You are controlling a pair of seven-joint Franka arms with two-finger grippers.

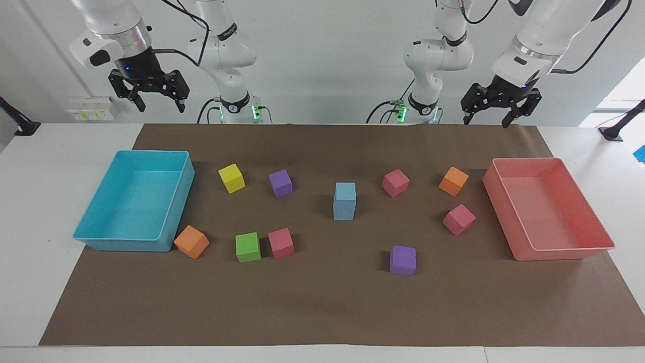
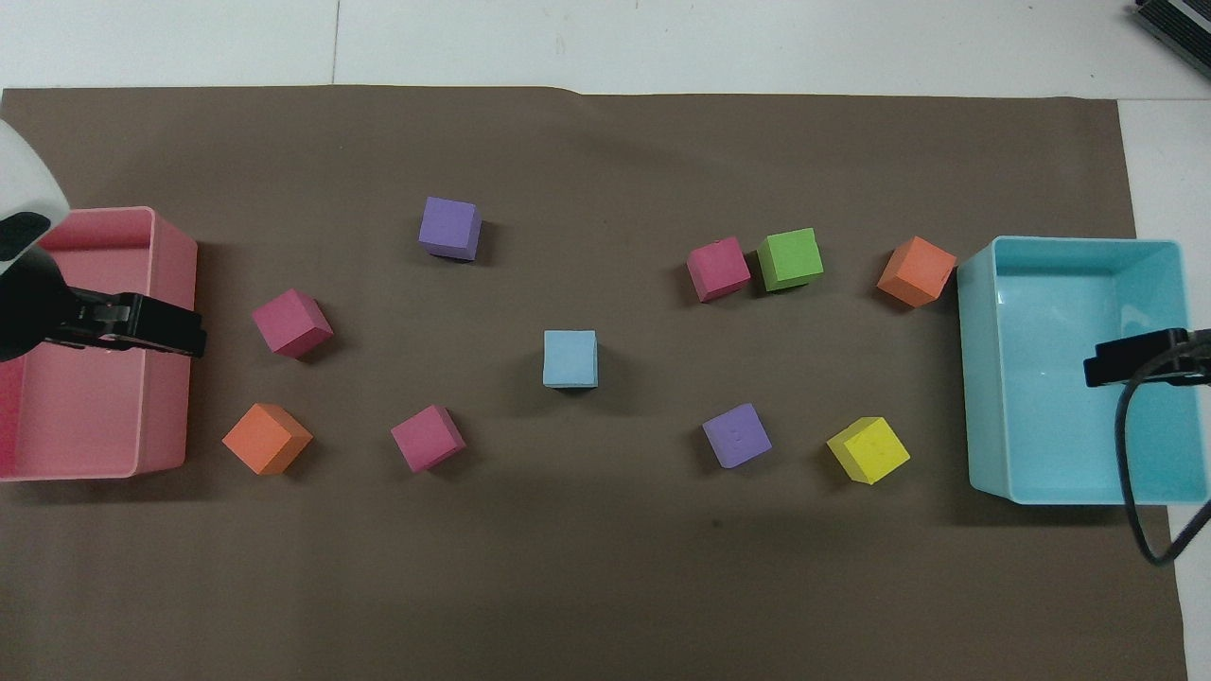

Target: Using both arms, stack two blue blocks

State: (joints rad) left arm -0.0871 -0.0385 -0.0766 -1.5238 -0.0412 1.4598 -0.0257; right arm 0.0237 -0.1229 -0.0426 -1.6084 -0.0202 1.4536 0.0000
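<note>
The two blue blocks (image 1: 344, 200) sit one on top of the other in the middle of the brown mat (image 1: 322, 307). The left gripper (image 1: 499, 107) hangs wide open and empty, high over the pink tray (image 1: 564, 252). The right gripper (image 1: 149, 92) hangs wide open and empty, high over the turquoise tray (image 1: 121, 241).

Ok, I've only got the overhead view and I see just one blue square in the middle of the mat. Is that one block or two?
Observer: Two. From the facing view, the upper blue block sits on the lower blue block.
Operator: Anything touching them?
Observer: No. The right hand and the left hand both hang open, high above the table, each at its own arm's end.
</note>
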